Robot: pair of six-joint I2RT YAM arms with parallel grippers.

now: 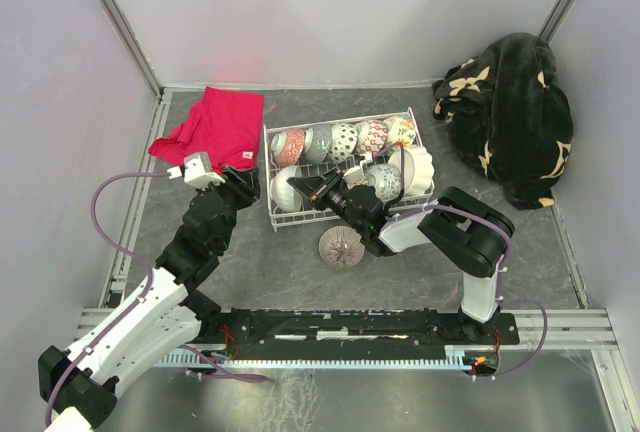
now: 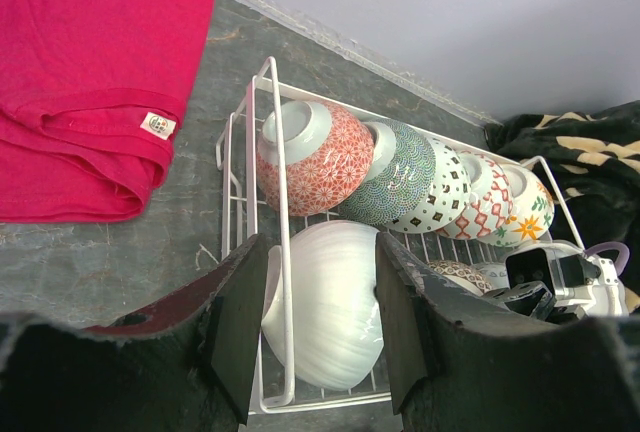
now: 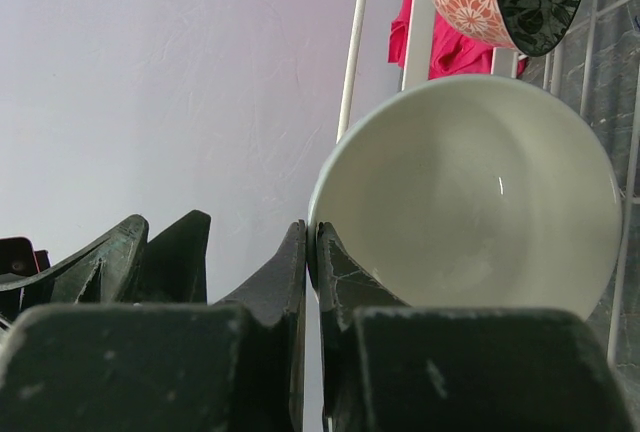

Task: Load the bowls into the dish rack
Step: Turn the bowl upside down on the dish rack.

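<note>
**Top view**
- Rack: white wire, mid-table.
  - Back row: five patterned bowls stood on edge and nested one into the next, likely to save room.
  - Front row: white bowl at the left end, with more bowls at the right end.
- Loose bowl: on the table just in front of the rack, beside the right arm. Not yet loaded.
- Right gripper: reaches over the front wall to the white bowl.
- Left gripper: just outside the rack's left wall.
- Cloth: red, lying behind and to the left of the rack.
- Blanket: black, heaped in the far right corner.

**Left wrist view**
- Left gripper: jaws spread, holding nothing. The rack's wall wire runs between them and the white bowl, which is inside on its edge. Judged a standby or steadying post, not a grasp.
- The patterned bowls lean in a file along the far side.

**Right wrist view**
- Right gripper: jaws almost pressed together, one finger inside and one outside the white bowl's rim.
  - This is a thin pinch on the rim, which suits standing a bowl upright in a slot.
  - Whether the pinch is firm cannot be told.
- The bowl faces the camera with its hollow open, against rack wires.

**Judgement**
- The white bowl looks seated.
- The loose bowl is the evident one left to load.
</note>
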